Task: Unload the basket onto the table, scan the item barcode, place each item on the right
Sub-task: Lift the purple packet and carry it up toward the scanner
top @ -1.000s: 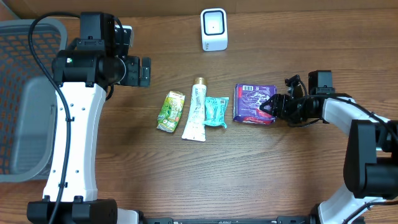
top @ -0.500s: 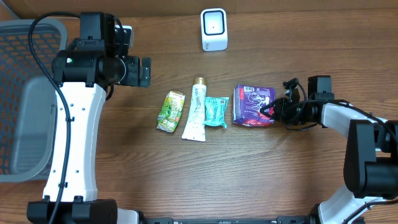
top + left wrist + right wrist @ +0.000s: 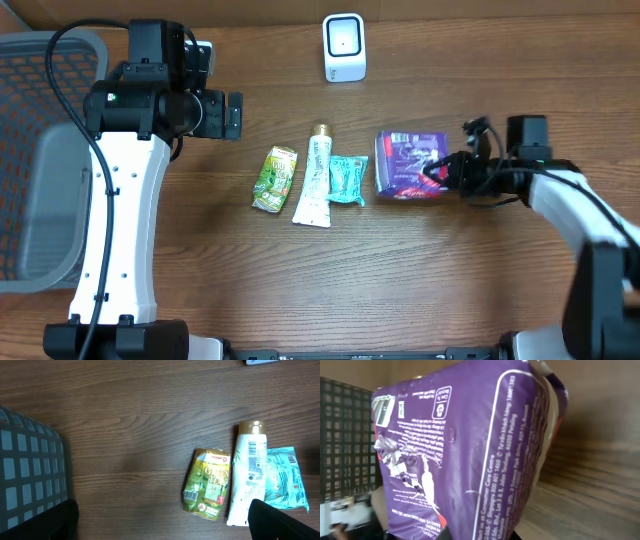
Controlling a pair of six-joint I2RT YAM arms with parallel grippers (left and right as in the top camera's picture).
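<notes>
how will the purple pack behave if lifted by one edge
Probably soft and floppy: the purple pack has a film wrapper that looks creased and puckered where the right tool pinches its edge. Likely light for its size, since it looks like a puffy bag. The glossy film may be slippery, so it could sag or slide.

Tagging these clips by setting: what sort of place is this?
Probably a mock checkout bench: a white scanner on a wooden table, a purple retail pack, a grey basket at the side.
</notes>
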